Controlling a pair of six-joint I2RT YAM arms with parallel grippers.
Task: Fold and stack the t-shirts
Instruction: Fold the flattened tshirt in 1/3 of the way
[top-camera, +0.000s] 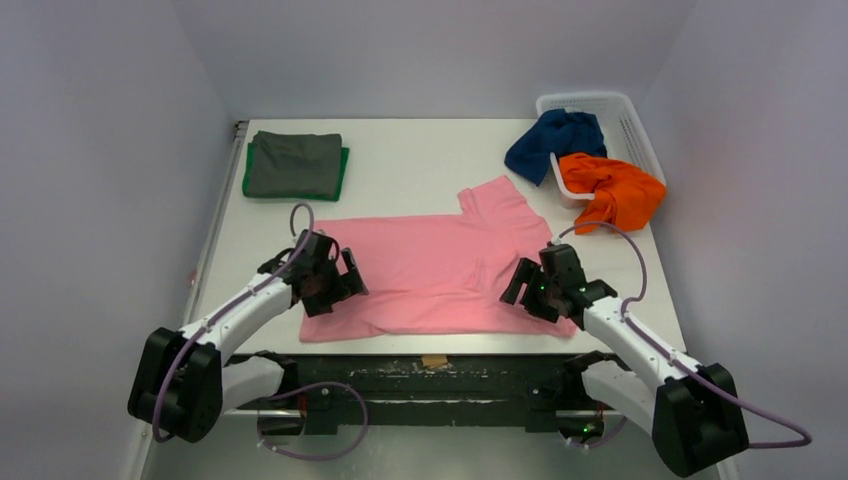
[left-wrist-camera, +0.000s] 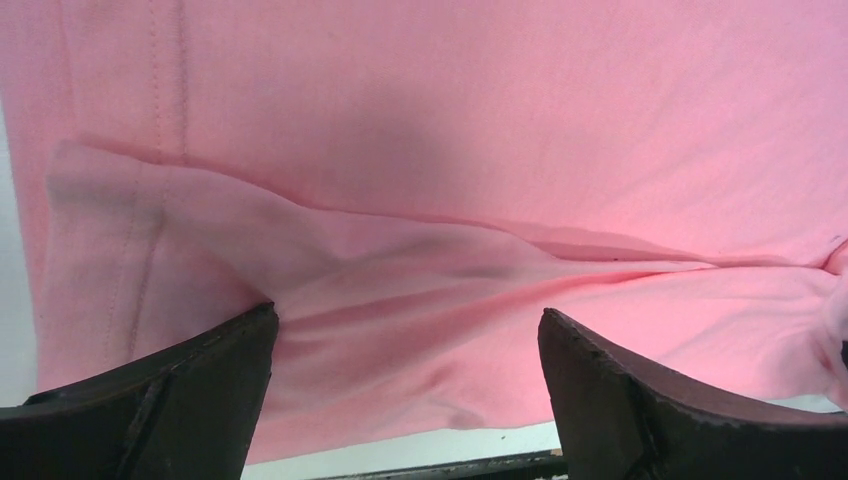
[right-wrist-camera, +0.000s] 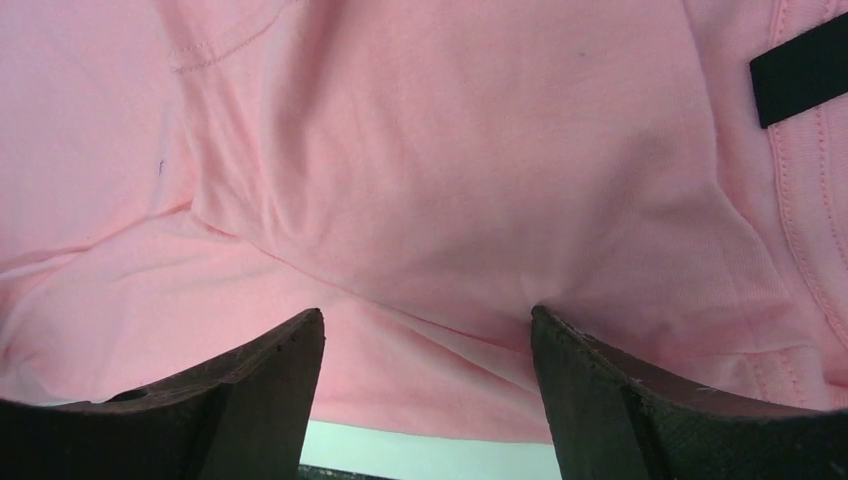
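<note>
A pink t-shirt lies spread on the table near the front edge, one sleeve pointing to the back. My left gripper is open over its left part; the wrist view shows creased pink cloth between the two fingers. My right gripper is open over its right part, with pink cloth between the fingers. A dark grey t-shirt lies folded on a folded green one at the back left. A navy blue t-shirt and an orange one hang out of the basket.
A white mesh basket stands at the back right of the white table. The table's front edge runs just under the pink shirt's hem.
</note>
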